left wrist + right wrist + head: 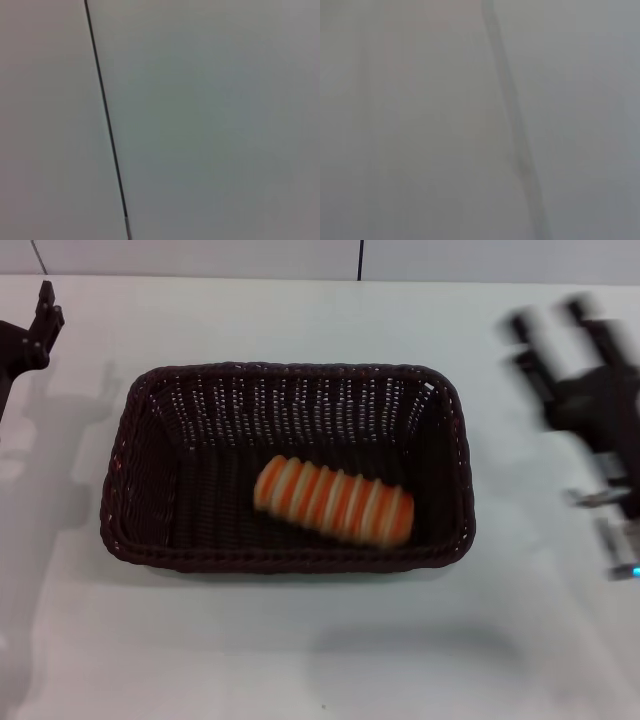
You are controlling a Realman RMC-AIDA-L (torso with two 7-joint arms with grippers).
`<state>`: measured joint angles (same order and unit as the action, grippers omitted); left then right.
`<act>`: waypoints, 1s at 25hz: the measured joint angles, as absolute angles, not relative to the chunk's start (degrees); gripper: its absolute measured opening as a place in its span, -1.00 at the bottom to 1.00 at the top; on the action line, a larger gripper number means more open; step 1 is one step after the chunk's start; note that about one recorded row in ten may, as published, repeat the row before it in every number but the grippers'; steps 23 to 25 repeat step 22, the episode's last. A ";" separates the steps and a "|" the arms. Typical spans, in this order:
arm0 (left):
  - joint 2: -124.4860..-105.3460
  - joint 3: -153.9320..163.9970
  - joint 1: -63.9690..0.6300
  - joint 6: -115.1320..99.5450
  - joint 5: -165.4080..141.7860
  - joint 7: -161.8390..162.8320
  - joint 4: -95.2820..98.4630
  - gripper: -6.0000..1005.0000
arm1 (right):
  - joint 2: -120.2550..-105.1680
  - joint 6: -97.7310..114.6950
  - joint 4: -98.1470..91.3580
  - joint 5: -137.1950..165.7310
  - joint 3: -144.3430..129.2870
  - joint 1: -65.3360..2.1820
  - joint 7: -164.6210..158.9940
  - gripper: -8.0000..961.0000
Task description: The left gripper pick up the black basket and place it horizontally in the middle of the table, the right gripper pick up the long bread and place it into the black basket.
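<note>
Head view, one item central: the black basket (287, 468), lying lengthwise across the middle of the table (300, 670), long sides running left to right. Inside it, on the floor toward the near-right part, the long bread (334, 500), set slightly aslant and touching nothing but the weave beneath it. Task status, by my reading: both placements look done, basket laid flat and centred, bread inside; nothing seems left but for the arms to clear off. The left gripper (40, 322) sits at the far left edge, well apart from the basket, carrying nothing; its fingers are spread. The right gripper (560, 335) is at the right, beside and clear of the basket, smeared with motion, its two fingers apart and empty. Materials: basket of dark brown-black woven wicker, openwork sloped walls, braided rim, rounded corners; bread a short log, ridged, banded orange and cream, matte; tabletop plain white, smooth, faintly shadowed. Left wrist view: pale flat surface crossed by one thin dark line. Right wrist view: the same, blurred; no task item in either.
</note>
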<state>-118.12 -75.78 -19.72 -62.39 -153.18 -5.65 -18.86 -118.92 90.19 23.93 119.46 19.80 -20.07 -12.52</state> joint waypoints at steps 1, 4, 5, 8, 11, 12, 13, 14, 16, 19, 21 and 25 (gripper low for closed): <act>-118.13 -75.83 -19.67 -62.42 -152.97 -5.65 -18.81 0.57 | -119.02 91.53 22.59 119.43 21.96 -18.72 -12.55 0.55; -118.13 -76.11 -19.38 -62.46 -152.81 -5.61 -18.59 0.57 | -119.08 94.82 20.68 119.29 27.63 -14.73 -12.57 0.59; -118.12 -76.26 -19.25 -62.47 -152.77 -5.60 -18.57 0.57 | -119.05 95.68 20.29 119.25 29.18 -13.37 -12.52 0.60; -118.15 -76.63 -18.79 -62.51 -152.73 -5.55 -18.55 0.57 | -119.04 97.06 18.90 119.22 32.86 -10.42 -12.72 0.64; -118.24 -76.70 -18.38 -62.62 -152.73 -5.54 -18.58 0.57 | -119.29 97.09 18.31 118.92 36.28 -7.55 -12.94 0.68; -118.26 -76.84 -18.31 -62.76 -152.73 -5.54 -18.59 0.57 | -119.29 97.09 18.31 118.92 36.28 -7.55 -12.94 0.69; -118.31 -76.98 -18.22 -62.93 -152.74 -5.53 -18.61 0.57 | -119.37 96.96 18.28 117.95 36.71 -6.82 -12.93 0.70; -118.38 -77.14 -18.08 -63.05 -152.73 -5.53 -18.62 0.57 | -119.38 96.82 18.09 117.43 36.68 -6.63 -12.93 0.70; -118.46 -77.33 -17.81 -63.24 -152.73 -5.53 -18.69 0.57 | -119.38 96.65 17.87 116.99 36.61 -6.52 -12.93 0.71; -118.49 -77.35 -17.66 -63.38 -152.74 -5.53 -18.67 0.57 | -119.40 96.12 17.23 116.84 36.58 -6.53 -13.03 0.72; -118.49 -77.35 -17.50 -63.55 -152.75 -5.53 -18.65 0.57 | -119.41 95.97 17.15 116.83 36.62 -6.56 -13.04 0.72; -118.50 -77.35 -17.29 -63.75 -152.75 -5.53 -18.63 0.57 | -119.41 95.97 17.02 116.82 36.73 -6.58 -12.94 0.72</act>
